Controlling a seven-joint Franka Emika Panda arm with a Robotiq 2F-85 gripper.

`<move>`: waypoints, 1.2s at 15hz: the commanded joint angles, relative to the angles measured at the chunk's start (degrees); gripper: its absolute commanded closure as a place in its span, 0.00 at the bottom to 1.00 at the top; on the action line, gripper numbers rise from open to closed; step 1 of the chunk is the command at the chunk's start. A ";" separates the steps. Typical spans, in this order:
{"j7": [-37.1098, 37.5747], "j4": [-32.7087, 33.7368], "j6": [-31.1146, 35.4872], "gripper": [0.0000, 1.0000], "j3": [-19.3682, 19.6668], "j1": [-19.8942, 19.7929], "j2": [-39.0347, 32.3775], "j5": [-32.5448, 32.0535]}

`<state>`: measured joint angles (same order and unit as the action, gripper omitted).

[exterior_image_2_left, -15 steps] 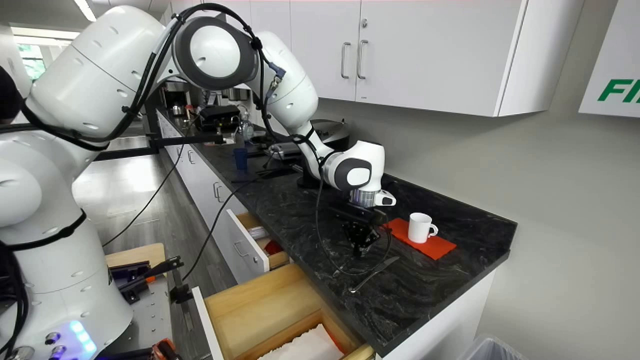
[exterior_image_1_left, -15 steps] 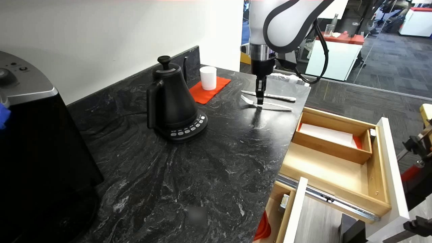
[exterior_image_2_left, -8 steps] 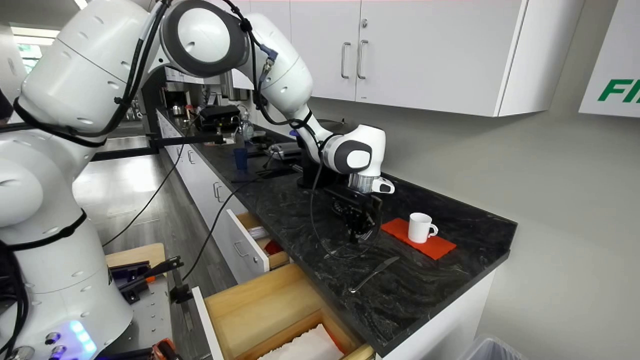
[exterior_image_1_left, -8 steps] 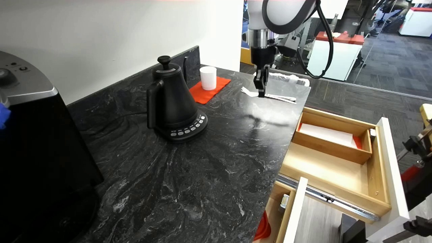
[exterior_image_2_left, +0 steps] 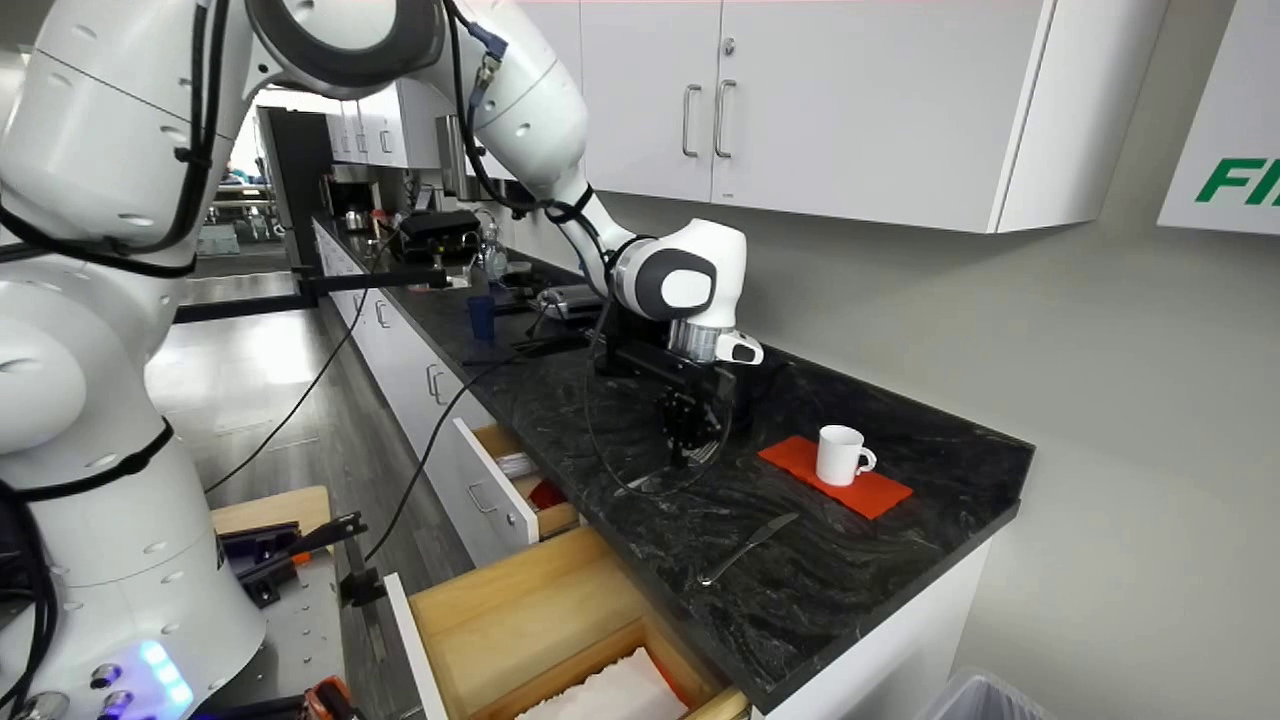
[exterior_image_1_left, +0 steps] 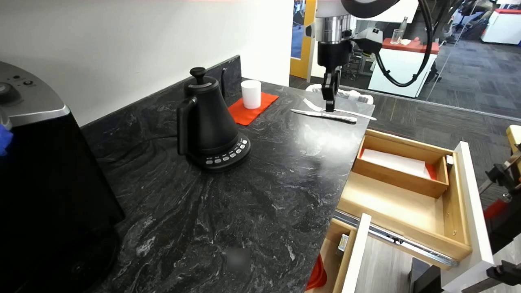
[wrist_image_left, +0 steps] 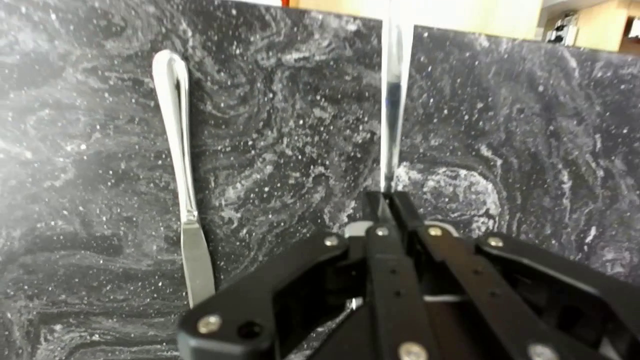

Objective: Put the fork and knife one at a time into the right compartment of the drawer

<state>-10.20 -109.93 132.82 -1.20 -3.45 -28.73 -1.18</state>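
Observation:
My gripper (exterior_image_1_left: pixel 330 108) is shut on the silver fork (exterior_image_1_left: pixel 355 114) and holds it above the dark counter; it also shows in an exterior view (exterior_image_2_left: pixel 690 456). In the wrist view the fingertips (wrist_image_left: pixel 386 196) pinch the fork's neck, and its handle (wrist_image_left: pixel 394 105) points toward the drawer (wrist_image_left: pixel 465 16). The tines are hidden there by the gripper. The silver knife (wrist_image_left: pixel 176 120) lies flat on the counter, beside the gripper; it shows in both exterior views (exterior_image_1_left: pixel 342 118) (exterior_image_2_left: pixel 745 552). The light-wood drawer (exterior_image_1_left: pixel 397 203) (exterior_image_2_left: pixel 520 630) is open, with a large bare section and a smaller divided section.
White paper (exterior_image_1_left: pixel 395 162) (exterior_image_2_left: pixel 605 692) and something red lie in the smaller section. A white mug (exterior_image_2_left: pixel 838 458) stands on a red napkin (exterior_image_2_left: pixel 880 495). A black kettle (exterior_image_1_left: pixel 211 122) stands on the counter (exterior_image_1_left: pixel 260 203). Another drawer (exterior_image_2_left: pixel 490 490) is partly open.
My gripper has lifted the fork off the counter and moved up. In the exterior views the fork has shifted toward the drawer side and away from the knife. The knife has not moved.

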 commanded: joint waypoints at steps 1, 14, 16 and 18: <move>-1.36 -13.46 3.14 0.95 -0.48 -0.85 10.37 1.72; -8.53 -32.21 6.63 0.95 5.77 -4.46 26.50 3.48; -11.31 -32.07 5.89 0.95 7.32 -5.59 26.91 3.74; -13.69 -31.30 5.21 0.95 8.78 -6.72 26.57 3.83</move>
<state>-19.75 -139.84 138.64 6.09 -8.36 -4.57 1.51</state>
